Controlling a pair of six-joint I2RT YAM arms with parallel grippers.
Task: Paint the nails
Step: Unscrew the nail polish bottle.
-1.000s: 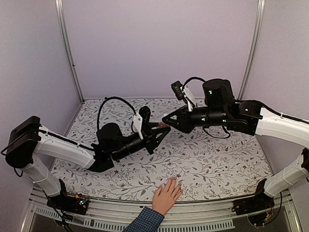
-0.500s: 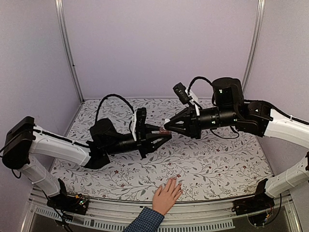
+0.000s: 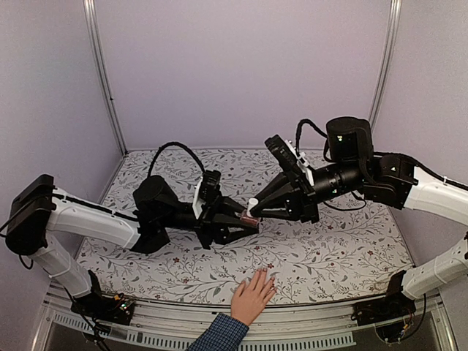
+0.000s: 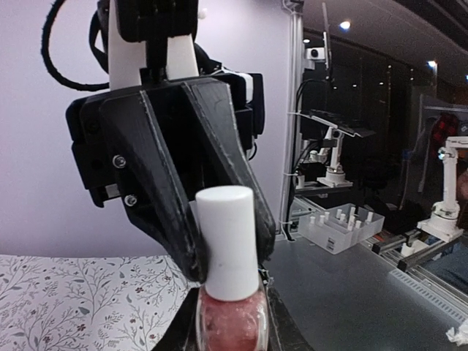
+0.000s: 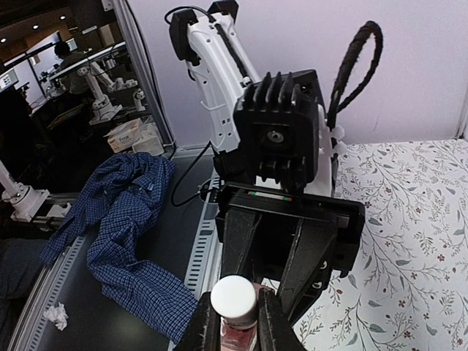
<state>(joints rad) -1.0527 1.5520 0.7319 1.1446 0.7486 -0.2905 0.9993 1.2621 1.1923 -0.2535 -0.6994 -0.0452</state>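
My left gripper [image 3: 246, 220] is shut on a small pink bottle [image 3: 248, 217] and holds it upright above the table's middle. The bottle [image 4: 230, 322] fills the bottom of the left wrist view, between my left fingers [image 4: 183, 333]. My right gripper [image 3: 254, 208] comes down from the right, and its jaws close on the bottle's white cap [image 5: 234, 298]. The cap [image 4: 227, 241] is flanked by the right gripper's black fingers [image 4: 172, 212]. A light-skinned hand [image 3: 253, 295] with a blue checked cuff [image 3: 219, 334] lies flat at the table's front edge. Its nails are small but visible.
The table has a floral cloth [image 3: 344, 248] and plain walls behind and at both sides. The blue checked sleeve [image 5: 121, 241] hangs beyond the table's front rail [image 5: 201, 241]. The hand lies well below and in front of both grippers.
Both grippers have moved up and toward the front with the bottle between them. The right gripper has tilted downward and stays at the cap. The hand has not moved.
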